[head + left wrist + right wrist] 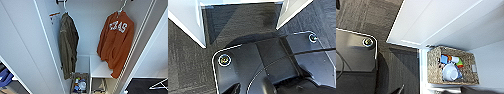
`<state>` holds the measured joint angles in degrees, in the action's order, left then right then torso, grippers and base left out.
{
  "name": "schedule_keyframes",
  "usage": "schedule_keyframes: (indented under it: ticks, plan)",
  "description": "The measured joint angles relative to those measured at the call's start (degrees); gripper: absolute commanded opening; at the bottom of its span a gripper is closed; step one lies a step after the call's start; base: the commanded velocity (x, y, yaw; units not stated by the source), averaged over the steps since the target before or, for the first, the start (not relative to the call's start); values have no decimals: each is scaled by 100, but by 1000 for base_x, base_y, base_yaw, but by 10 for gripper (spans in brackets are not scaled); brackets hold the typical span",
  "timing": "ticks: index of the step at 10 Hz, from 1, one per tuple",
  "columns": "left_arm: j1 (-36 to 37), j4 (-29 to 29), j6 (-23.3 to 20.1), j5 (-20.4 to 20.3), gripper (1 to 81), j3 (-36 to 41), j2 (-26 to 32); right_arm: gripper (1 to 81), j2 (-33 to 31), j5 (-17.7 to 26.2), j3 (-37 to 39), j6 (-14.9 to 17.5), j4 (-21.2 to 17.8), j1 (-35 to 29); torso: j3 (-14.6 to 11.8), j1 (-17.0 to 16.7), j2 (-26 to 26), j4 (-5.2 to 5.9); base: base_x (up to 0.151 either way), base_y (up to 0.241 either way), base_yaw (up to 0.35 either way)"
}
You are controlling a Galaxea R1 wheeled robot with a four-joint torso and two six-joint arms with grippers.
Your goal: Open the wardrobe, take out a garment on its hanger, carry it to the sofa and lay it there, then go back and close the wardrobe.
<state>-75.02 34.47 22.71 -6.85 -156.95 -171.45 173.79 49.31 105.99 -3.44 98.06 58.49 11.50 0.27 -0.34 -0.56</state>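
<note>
The white wardrobe (27, 50) stands open in the head view, both doors swung out to the sides. Inside on the right hangs the garment (115, 42), a burnt-orange hooded sweatshirt with white letters on the chest, tilted on its thin white hanger (122, 7). A dark olive-green jacket (67, 45) hangs on the left from the rail. In the right wrist view a wardrobe door (418, 22) stands beside a woven basket (434, 65).
The woven basket (80, 85) holding small colourful items sits on the wardrobe floor, next to a white inner shelf (100, 67). Dark grey carpet (185, 67) lies below. White panel corners (190, 22) stand on the carpet in the left wrist view. A white frame (158, 85) lies at the right.
</note>
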Motion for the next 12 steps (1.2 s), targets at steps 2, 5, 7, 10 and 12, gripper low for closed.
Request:
schedule_keyframes:
  ticks: [2, 5, 7, 10, 12]
  plan:
    - [0, -2, 2, -1, 811, 0, 24, 811, 177, 20, 589, -59, -7, -94, 0, 2, 0, 0, 0, 0, 0]
    - [0, -2, 2, -9, 811, 0, 20, 811, 438, -41, 1629, -599, -54, -372, 0, 2, 0, 0, 0, 0, 0]
    - [-2, -2, 2, -26, 811, 0, -2, 811, 577, -133, 2342, -1154, -99, -549, 0, 2, 0, 0, 0, 0, 0]
    - [-41, -2, 2, -43, 811, -2, -2, 811, 722, -188, 3213, -1779, -512, -1001, 0, 2, 0, 0, 0, 0, 0]
    - [-78, -2, 2, -48, 811, 0, -2, 811, 695, -266, 3729, -2037, -1044, -1200, 0, 2, 0, 0, 0, 0, 0]
